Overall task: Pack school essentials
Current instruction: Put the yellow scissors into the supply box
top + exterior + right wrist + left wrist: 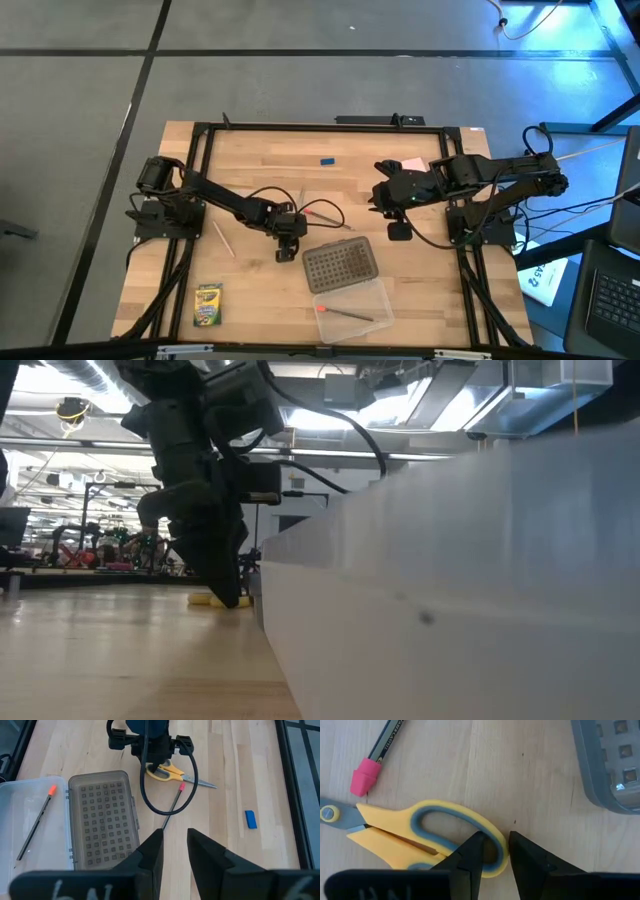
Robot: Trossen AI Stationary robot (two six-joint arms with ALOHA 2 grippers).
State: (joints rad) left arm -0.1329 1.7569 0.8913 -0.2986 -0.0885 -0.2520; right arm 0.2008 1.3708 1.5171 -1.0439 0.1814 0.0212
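The left gripper (495, 857) is down at the table, just beside the grey dotted lid (340, 264), and its two dark fingers (470, 860) stand narrow around the rim of one handle loop of the yellow-handled scissors (432, 837). One finger sits inside the loop and the other outside it, so the gripper is pinching the handle while the scissors lie flat on the wood. Beside the scissors lies a dark pencil (375, 755) with a pink eraser end; gold lettering runs along its barrel, but it is too slanted and cut off to read.

The right gripper (174, 852) hangs above the middle of the table with its fingers narrow and nothing between them. From it the open clear plastic case (20, 820) shows with its lid folded out beside it, and a dark pencil with an orange end (35, 827) lies inside the clear half.

The tiny blue eraser (326, 160) lies alone toward the far side of the table (250, 310). The green-yellow crayon box (208, 305) lies near the front left corner; its printing looks like a crayon brand label, though it cannot be read. A pale pencil (224, 240) lies between the left arm's base and the scissors.
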